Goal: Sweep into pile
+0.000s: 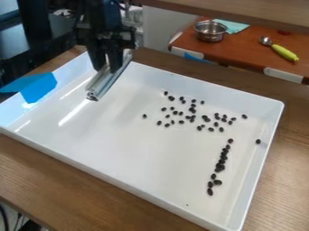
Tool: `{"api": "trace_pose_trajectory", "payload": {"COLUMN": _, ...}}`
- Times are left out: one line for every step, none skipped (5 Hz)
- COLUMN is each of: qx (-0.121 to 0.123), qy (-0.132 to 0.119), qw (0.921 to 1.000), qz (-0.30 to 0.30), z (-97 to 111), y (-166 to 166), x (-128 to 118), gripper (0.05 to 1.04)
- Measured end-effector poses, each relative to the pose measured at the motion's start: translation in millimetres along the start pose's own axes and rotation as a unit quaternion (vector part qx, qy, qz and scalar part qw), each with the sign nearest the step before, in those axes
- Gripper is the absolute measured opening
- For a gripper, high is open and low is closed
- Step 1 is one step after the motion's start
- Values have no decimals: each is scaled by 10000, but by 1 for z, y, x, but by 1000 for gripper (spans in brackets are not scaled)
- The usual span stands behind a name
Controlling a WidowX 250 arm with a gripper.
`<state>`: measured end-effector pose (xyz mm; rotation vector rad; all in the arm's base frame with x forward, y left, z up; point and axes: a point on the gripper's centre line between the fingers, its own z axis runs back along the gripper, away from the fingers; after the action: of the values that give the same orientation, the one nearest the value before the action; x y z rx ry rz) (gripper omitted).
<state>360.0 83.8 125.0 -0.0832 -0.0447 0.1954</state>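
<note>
Beans (220, 167) dot a white tray (138, 149) on a wooden table (60, 180) (gripper (107, 70) clamped on metal bar (102, 84)).

Black arm (104, 16) at the upper left, gripper (106, 70) pointing down, fingers (95, 55) slightly apart

Small stainless-steel pot (210, 32) on a reddish-brown tabletop (244, 53), with a teal cloth (234, 25) just beside it on the right. Farther right of the pot, a metal spoon (283, 52) with a yellow-green handle; below it, blue tape (195, 57) at the tabletop's edge.
</note>
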Motion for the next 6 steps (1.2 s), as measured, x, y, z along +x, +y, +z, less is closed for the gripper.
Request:
{"api": "trace_pose_trajectory", "payload": {"qx": 244, "qy": 124, "qw": 9996, "qz": -65, "z": -21, "y": -7, "x": 5, "gripper": 336}}
{"api": "trace_pose_trajectory", "payload": {"qx": 370, "qy": 111, "qw": 9992, "qz": 38, "z": -34, "y": -9, "x": 10, "gripper": 336}}
{"api": "trace_pose_trajectory", "payload": {"qx": 470, "qy": 191, "qw": 9987, "qz": -55, "z": -52, "y": -16, "x": 12, "gripper": 336}}
{"api": "trace_pose_trajectory", "payload": {"qx": 450, "qy": 239, "qw": 9987, "qz": -91, "z": -54, "y": -24, "x": 11, "gripper": 336}}
{"api": "trace_pose_trajectory", "payload": {"qx": 420, "qy": 270, "qw": 9984, "qz": -255, "z": -58, "y": -39, "x": 8, "gripper": 336}}
{"api": "trace_pose_trajectory", "payload": {"qx": 304, "qy": 322, "qw": 9986, "qz": -283, "z": -60, "y": -61, "x": 5, "gripper": 336}}
